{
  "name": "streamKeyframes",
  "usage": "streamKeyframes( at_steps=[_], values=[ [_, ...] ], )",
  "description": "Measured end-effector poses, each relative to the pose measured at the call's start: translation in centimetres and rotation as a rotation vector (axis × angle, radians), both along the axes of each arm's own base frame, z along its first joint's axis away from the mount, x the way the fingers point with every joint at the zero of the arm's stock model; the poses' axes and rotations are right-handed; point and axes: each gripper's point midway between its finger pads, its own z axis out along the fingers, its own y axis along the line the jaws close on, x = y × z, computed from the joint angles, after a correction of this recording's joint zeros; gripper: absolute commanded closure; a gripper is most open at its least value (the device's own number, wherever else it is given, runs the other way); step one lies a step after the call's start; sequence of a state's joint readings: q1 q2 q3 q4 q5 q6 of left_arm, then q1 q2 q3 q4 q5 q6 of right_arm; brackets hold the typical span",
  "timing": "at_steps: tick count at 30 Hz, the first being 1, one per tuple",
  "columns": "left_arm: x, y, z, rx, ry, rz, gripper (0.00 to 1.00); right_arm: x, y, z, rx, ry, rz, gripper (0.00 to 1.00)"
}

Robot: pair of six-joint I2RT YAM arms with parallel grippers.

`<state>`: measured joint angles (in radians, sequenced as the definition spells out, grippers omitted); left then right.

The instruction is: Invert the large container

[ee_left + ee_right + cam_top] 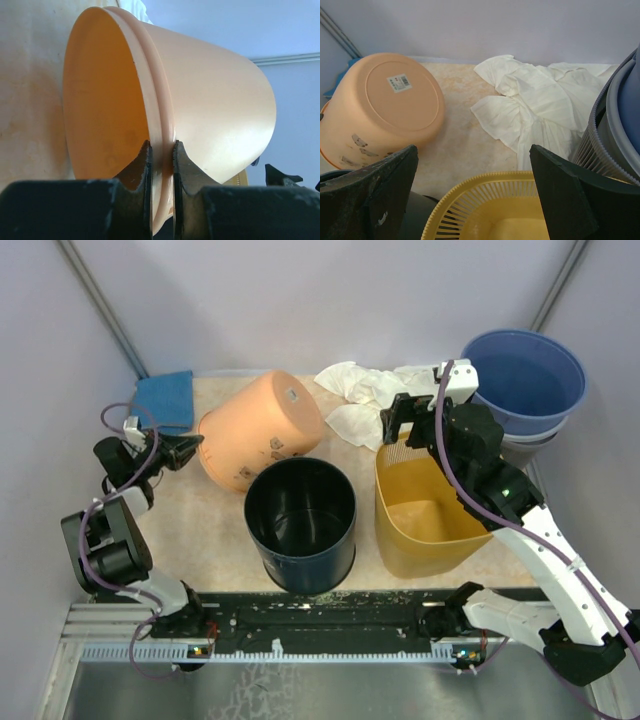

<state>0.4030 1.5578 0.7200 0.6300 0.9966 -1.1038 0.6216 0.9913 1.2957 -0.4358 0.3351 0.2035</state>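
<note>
Where the overhead view is taken as reference, the peach bucket [262, 430] is recorded at the upper centre-left of the frame. It is tilted onto its side on the table [200, 525], with its labelled base turned toward the upper right and its mouth toward the lower left. The left gripper [186, 451] is seen clenched on the bucket's rim. In the left wrist view one finger [142, 162] is placed inside the mouth and the other against the outer wall, with the rim pinched between them.

The right gripper [400, 422] is noted at the upper right of centre, over the far rim of a yellow basket [400, 540]. Its fingers are spread wide and nothing is grasped.

A black bucket [300, 515] is observed upright at the centre, just below the peach bucket. A white cloth [355, 390] is crumpled at the upper centre, a blue cloth [167, 400] lies at the upper left, and a blue bucket [525, 375] stands at the upper right.
</note>
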Motion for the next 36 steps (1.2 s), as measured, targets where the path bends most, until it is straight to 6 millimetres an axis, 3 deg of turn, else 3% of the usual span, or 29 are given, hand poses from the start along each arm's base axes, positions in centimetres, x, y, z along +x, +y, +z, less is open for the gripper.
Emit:
streamKeyframes(
  at_steps=[10, 17, 19, 22, 26, 31, 36],
  values=[
    [0.1, 2.3, -1.5, -0.002, 0.047, 0.058, 1.00, 0.0, 0.0, -0.1, -0.002, 0.002, 0.000, 0.07],
    [-0.1, 3.0, -3.1, 0.029, 0.082, 0.072, 0.60, 0.0, 0.0, -0.1, 0.000, 0.003, 0.001, 0.07],
    [-0.4, 3.2, -5.6, 0.059, 0.145, 0.093, 0.48, 0.0, 0.0, -0.1, 0.000, 0.003, 0.001, 0.07],
    [-1.6, 3.0, -9.4, 0.069, 0.276, 0.103, 0.40, 0.0, 0.0, -0.1, 0.001, 0.003, 0.001, 0.07],
    [-2.4, 3.1, -10.9, 0.106, 0.332, 0.111, 0.25, 0.0, 0.0, -0.1, 0.002, 0.003, 0.001, 0.07],
    [-2.8, 3.5, -10.3, 0.165, 0.346, 0.123, 0.11, -0.1, 0.2, -0.1, 0.008, 0.006, 0.007, 0.07],
    [-2.3, 5.0, -5.6, 0.306, 0.273, 0.175, 0.10, -0.1, 0.1, -0.2, 0.006, 0.011, 0.007, 0.07]
  ],
)
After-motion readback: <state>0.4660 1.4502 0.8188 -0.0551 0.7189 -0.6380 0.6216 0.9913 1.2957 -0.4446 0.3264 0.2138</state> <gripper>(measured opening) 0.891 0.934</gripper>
